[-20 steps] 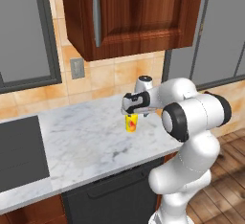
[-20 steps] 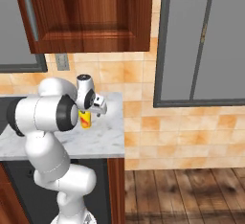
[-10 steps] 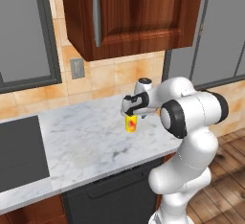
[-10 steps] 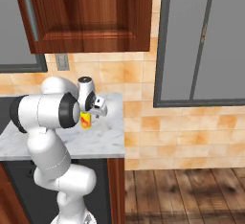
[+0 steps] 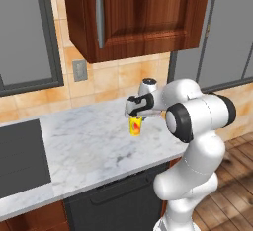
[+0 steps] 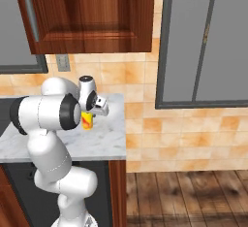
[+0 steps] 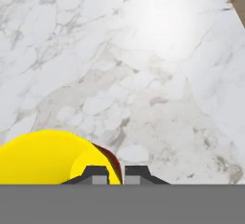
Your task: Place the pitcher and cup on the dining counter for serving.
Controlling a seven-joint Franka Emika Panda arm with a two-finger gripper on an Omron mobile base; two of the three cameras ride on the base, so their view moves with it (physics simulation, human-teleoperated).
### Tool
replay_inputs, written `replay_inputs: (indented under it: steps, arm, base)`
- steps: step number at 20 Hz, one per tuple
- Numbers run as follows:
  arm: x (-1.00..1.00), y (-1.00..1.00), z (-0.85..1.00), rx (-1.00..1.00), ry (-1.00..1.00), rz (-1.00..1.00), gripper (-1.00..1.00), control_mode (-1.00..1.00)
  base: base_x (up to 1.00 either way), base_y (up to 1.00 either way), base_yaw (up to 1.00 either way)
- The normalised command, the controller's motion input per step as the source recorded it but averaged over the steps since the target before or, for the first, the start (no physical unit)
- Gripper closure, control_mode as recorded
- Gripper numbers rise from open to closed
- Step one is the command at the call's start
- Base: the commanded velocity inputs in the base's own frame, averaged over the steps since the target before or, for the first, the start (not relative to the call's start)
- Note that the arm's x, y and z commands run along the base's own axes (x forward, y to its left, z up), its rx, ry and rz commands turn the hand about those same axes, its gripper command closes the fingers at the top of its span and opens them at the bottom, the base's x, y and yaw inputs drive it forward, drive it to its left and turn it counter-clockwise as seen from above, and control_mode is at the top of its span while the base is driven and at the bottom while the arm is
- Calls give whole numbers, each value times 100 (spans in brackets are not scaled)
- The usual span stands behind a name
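Jaws nearly together, pinching the cup's rim, one tip inside and one outside as the hand view reads; gripper point(image 5: 136, 114) comes down from above on it.

Largest first: wood wall cabinet point(image 5: 138, 15) overhead, tiled wall behind with an outlet point(image 5: 79, 70), grey window panels either side. Marble counter point(image 5: 84, 146) below, over a dark appliance front, dark cooktop patch point(image 5: 20, 158) at its left end. No blue chairs under this top, so I judge it is not the dining counter; that one and the pitcher aren't seen here.

White arm point(image 5: 197, 121) rises beside the counter's right end and reaches over it, wrist bent down.

Cup point(image 5: 135, 126), small and yellow with a red mark, hangs from the jaws near the counter's back right part. In the right base view the cup point(image 6: 87, 120) sits just under the hand. Cannot tell whether its base touches the marble or clears it slightly; upright as far as I can see.

Step in hand, my read: cup grasped at pickup, carry not yet made. Task barely started, pitcher untouched.

Next move calls for a straight lift clear of the marble, keeping the cup level since a rim pinch can let it swing or slip, then base drive toward the dining counter. Watch the cabinet above on the lift.
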Motion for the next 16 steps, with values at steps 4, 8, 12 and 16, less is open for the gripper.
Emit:
replay_inputs:
  steps: [4,8,12,16]
  arm:
    - [-8,0,3,0,-3,0,100,-100]
    - [-37,0,32,0,-10,0,100,-100]
    - [-56,0,55,0,-13,0,100,-100]
    - [-75,0,71,1,-15,0,100,-100]
  base:
    - [0,0,0]
    - [0,0,0]
    - [0,0,0]
    - [0,0,0]
